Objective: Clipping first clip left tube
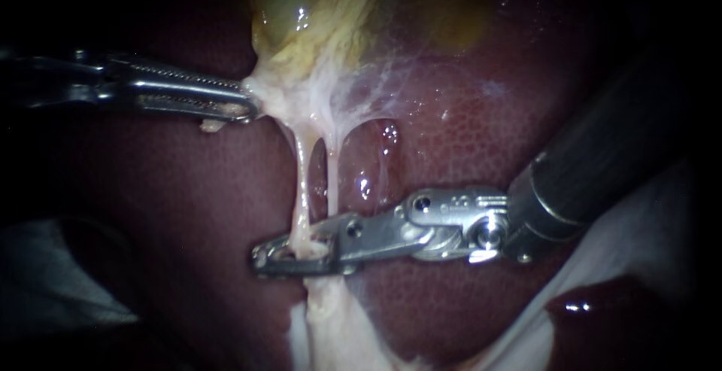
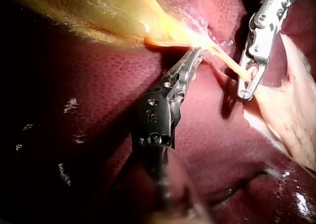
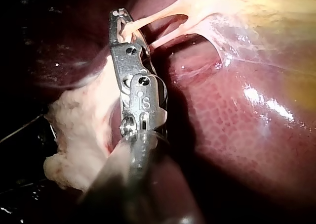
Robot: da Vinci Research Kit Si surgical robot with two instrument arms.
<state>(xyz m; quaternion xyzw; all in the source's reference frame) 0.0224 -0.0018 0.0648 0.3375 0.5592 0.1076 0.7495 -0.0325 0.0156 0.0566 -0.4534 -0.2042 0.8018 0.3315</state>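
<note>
Endoscope view: L tool (image 1: 250, 104) comes in from 9 o'clock, w/ its tip just left of centre, toward 10 o'clock. Its jaws are clenched on the pale tissue (image 1: 301, 96) that hangs off the gallbladder (image 1: 301, 10), which is yellowish and sits at 12 o'clock. The long toothed jaws are nearly together, w/ only a thin strip of tissue pinched at the tip. L wrist view agrees: the jaws lie together and the tip is buried in the pale strand under the gallbladder.

R tool (image 1: 262, 254) comes in from 2 o'clock on a dark shaft, and its metal jaws reach left to approx 7 o'clock of centre. The jaws are closed round the left tube (image 1: 301, 183), w/ the tips meeting beyond it, and the tube is bunched between upper and lower jaw, touching both. R wrist view shows the same, w/ the tube crossing between the jaws near the tip.

The left tube runs taut from the pale tissue toward 6 o'clock and into R tool's jaws. Below the jaws it joins a fatty pale mass (image 1: 331, 326) at 6 o'clock. The right tube (image 1: 331, 175) lies just beside it, thinner and pale, and meets R tool's upper edge. I can't tell if it is touching. The liver (image 1: 466, 138), dark red, lies behind all of this.
</note>
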